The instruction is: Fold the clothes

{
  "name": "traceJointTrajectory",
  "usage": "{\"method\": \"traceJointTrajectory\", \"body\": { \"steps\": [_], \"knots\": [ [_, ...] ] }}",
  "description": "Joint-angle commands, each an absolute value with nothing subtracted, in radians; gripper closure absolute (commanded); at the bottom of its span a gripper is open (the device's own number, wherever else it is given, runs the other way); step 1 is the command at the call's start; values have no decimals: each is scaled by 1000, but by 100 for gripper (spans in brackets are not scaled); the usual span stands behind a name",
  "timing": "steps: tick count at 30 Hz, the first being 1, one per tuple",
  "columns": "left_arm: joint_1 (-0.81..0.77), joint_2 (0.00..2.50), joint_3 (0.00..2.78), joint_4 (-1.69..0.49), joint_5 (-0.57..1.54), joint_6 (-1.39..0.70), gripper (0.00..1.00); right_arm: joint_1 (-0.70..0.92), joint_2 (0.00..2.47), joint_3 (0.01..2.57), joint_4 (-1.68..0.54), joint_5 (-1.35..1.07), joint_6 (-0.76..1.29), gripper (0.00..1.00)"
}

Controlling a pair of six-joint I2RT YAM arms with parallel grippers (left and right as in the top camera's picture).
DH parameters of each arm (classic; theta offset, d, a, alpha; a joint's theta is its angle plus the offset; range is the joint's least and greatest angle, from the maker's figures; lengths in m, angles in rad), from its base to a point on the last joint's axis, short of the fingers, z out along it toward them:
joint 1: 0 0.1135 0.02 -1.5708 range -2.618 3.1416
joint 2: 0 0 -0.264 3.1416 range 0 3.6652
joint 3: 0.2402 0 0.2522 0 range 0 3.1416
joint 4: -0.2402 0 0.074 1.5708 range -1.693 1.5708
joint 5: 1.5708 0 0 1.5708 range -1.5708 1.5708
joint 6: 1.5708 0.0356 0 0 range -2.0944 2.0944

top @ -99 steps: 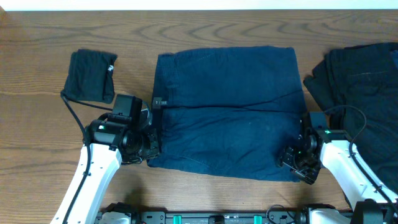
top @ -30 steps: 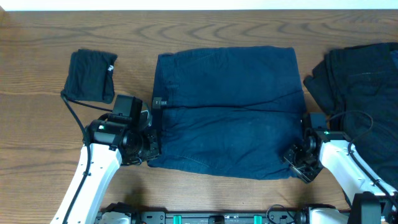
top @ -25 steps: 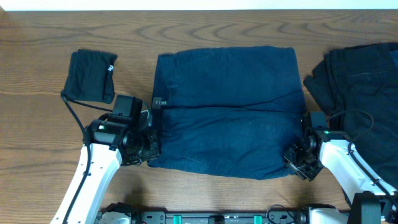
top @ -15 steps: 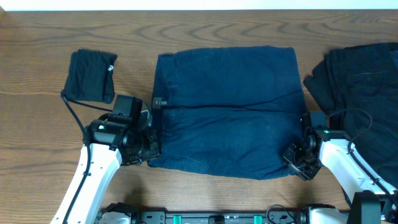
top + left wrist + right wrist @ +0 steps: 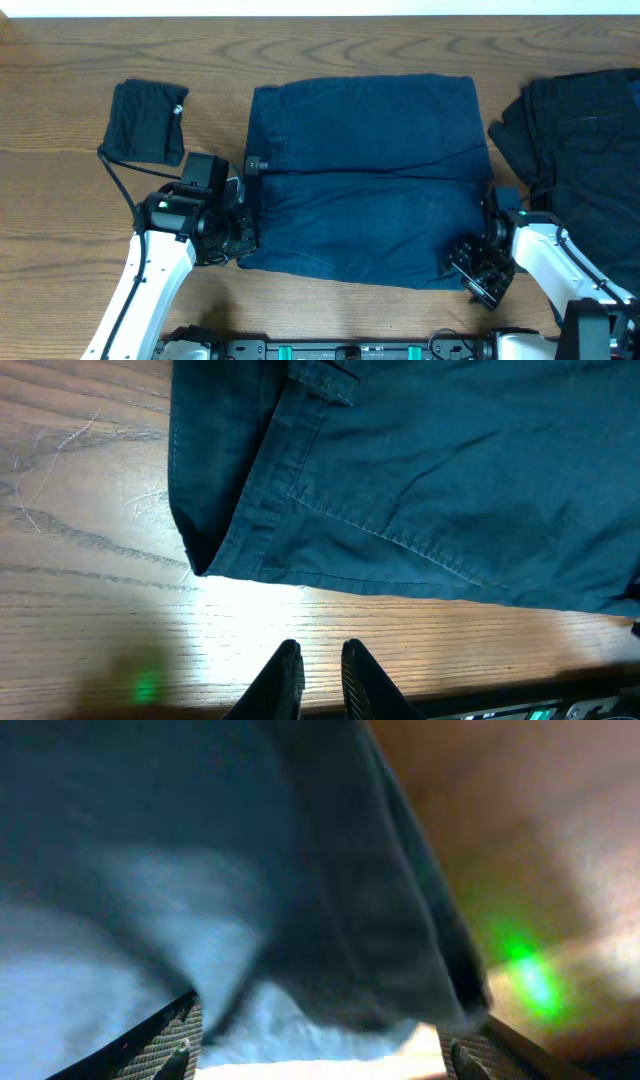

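The navy clothes piece [image 5: 365, 180] lies flat and wide across the middle of the table, with its waistband [image 5: 262, 490] on the left. My left gripper [image 5: 243, 236] rests at the near left corner, just off the cloth. In the left wrist view its fingers [image 5: 286, 678] stand almost together over bare wood, with nothing between them. My right gripper [image 5: 473, 270] is at the near right corner, and its jaws stand wide apart. A thick fold of the navy cloth [image 5: 330, 910] bulges right in front of the right gripper [image 5: 320, 1058], loose between the fingers.
A small folded black cloth [image 5: 148, 122] lies at the far left. A pile of dark garments [image 5: 580, 130] covers the right end of the table, close to the right arm. Bare wood runs on behind both grippers.
The right gripper's jaws have spread wider and it has shifted slightly toward the front left at the garment's corner. The left arm and the garment have not moved.
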State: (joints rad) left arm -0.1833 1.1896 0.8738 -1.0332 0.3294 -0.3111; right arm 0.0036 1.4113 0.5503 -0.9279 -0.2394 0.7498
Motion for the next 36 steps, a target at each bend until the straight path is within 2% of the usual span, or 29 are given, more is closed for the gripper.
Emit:
{"method": "traceJointTrajectory", "body": {
  "steps": [1,6,16,30,33,36],
  "knots": [
    [-181,1189,867,-1039,320,-308,83,-4,1431,522,-916,-237,717,25],
    [-181,1189,867,-1039,320,-308,83,-6,1431,522,-885,-131,729,31],
    [-181,1189,867,-1039,319,-300,83,-21,1431,522,-817,-14,756,32],
    [-181,1189,867,-1039,319,-300,83,-124,1431,522,-730,-37,754,34],
    [-181,1189,867,-1038,320,-300,83,-124,1431,522,-731,-51,754,39],
    [-181,1189,867,-1039,320,-300,83,-124,1431,522,-732,-60,751,49]
  ]
}}
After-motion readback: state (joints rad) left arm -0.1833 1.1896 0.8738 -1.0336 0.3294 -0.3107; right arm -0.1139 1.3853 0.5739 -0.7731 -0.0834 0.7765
